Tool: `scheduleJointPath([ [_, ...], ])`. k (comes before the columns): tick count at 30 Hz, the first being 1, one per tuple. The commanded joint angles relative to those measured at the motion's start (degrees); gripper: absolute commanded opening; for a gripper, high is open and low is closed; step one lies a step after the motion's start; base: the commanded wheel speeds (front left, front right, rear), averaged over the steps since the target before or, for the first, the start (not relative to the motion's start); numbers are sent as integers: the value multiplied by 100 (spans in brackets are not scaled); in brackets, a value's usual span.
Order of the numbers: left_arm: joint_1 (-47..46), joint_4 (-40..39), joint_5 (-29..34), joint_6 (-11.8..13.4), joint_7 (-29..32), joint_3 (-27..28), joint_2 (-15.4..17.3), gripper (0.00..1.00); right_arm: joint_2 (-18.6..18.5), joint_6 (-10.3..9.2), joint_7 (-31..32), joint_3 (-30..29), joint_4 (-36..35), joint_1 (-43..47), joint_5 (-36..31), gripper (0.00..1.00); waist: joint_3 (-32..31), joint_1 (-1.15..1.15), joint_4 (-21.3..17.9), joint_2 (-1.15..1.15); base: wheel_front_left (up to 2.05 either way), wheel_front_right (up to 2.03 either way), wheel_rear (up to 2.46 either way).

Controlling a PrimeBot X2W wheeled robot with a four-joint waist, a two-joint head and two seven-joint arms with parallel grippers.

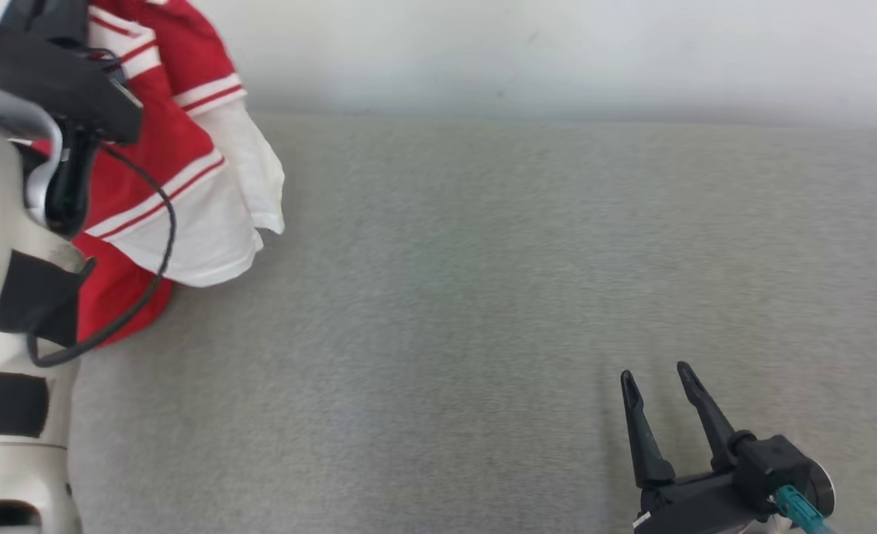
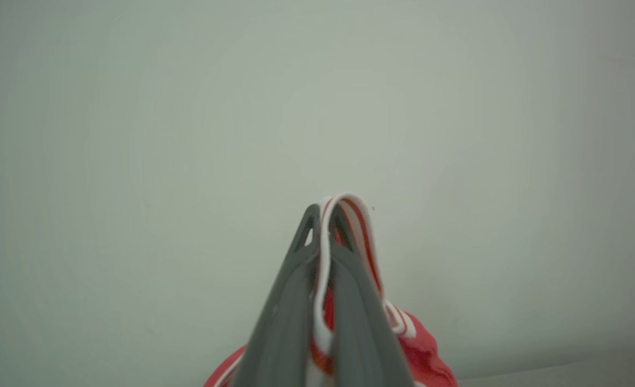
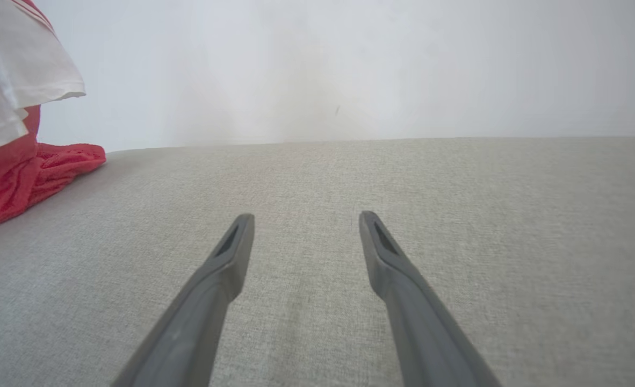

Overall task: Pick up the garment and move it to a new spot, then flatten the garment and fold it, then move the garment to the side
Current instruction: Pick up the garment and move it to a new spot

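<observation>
Garment (image 1: 186, 185), red and white, hung pinched in the left claw (image 2: 325, 215) at the far left, lower folds resting on the grey fabric bench (image 1: 483, 297). Right claw (image 1: 655, 371) stood wide open; pale wall (image 1: 557, 52) behind.

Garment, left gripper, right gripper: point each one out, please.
garment (image 1: 194, 222), head view, on its hanging white panel.
left gripper (image 2: 325, 215), left wrist view, between fingertips shut on the garment.
right gripper (image 3: 307, 216), right wrist view, midway between its open fingertips.
</observation>
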Motion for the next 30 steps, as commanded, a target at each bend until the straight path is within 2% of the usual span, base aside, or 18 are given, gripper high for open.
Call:
scheduleJointPath([
  [1,141,-115,-24,0,72,-40,-17,0,17,-6,0,7,15,84,44,100,-453,0,-525,-1,0,0,0],
  [10,556,-1094,-453,-1,709,-288,-520,0,40,-6,0,-53,-41,318,97,100,-782,0,-1410,-1,0,0,0],
  [15,686,-1452,-570,64,928,-422,-661,0,52,-6,0,-18,-43,365,113,100,-860,0,-1872,-1,0,0,0],
  [25,682,-1686,-771,162,1347,-542,-716,0,102,-6,0,-62,-70,350,156,100,-893,0,-2599,-1,0,0,0],
  [30,1019,-1539,-779,165,1367,-684,-741,0,113,-6,0,-73,-95,375,160,100,-824,0,-2688,-1,0,0,0],
])
